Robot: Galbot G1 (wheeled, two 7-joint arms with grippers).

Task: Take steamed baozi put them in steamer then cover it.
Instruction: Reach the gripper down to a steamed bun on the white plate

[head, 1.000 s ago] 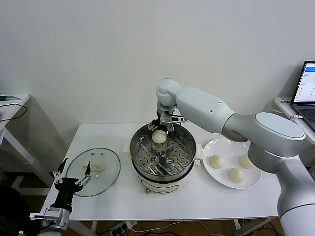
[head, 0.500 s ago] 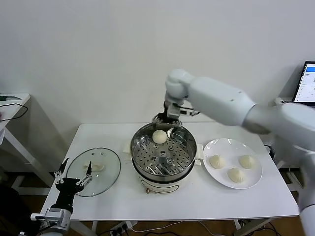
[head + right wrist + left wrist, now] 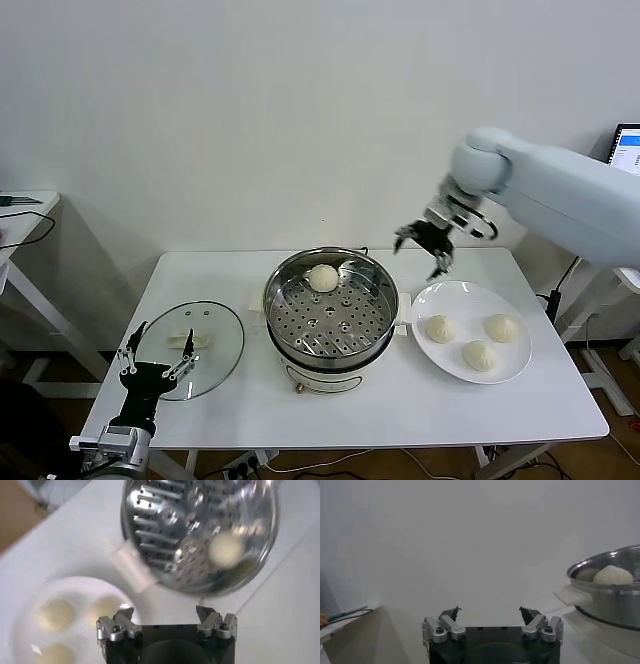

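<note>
Head view, steamer: The steamer (image 3: 331, 312) stands mid-counter (image 3: 240, 410), open, one steamed baozi (image 3: 322, 277) resting at the back of its perforated tray, clear of the space the others will likely need.
Head view, plate: Three buns (image 3: 440, 327) wait on the white plate (image 3: 440, 302) toward the counter's right edge, just beside the pot.
Head view, right gripper: The right gripper (image 3: 428, 243) hangs in the air above the back rim of the plate, fingers spread wide and empty, apparently on its way to the next bun. A second ago it stood over the steamer's back rim at the bun it delivered.
Head view, cover: The cover (image 3: 190, 347) lies flat near the left edge, set aside until loading is done.
Head view, left gripper: The left gripper (image 3: 155, 358) waits at the front-left corner, fingers fully apart, holding nothing, unmoved.
Left wrist view: Open fingers (image 3: 451, 613); steamer (image 3: 612, 590) and bun (image 3: 612, 575) off to one side.
Right wrist view: Empty fingers (image 3: 208, 614) over plate (image 3: 30, 597) and steamer (image 3: 195, 530).
</note>
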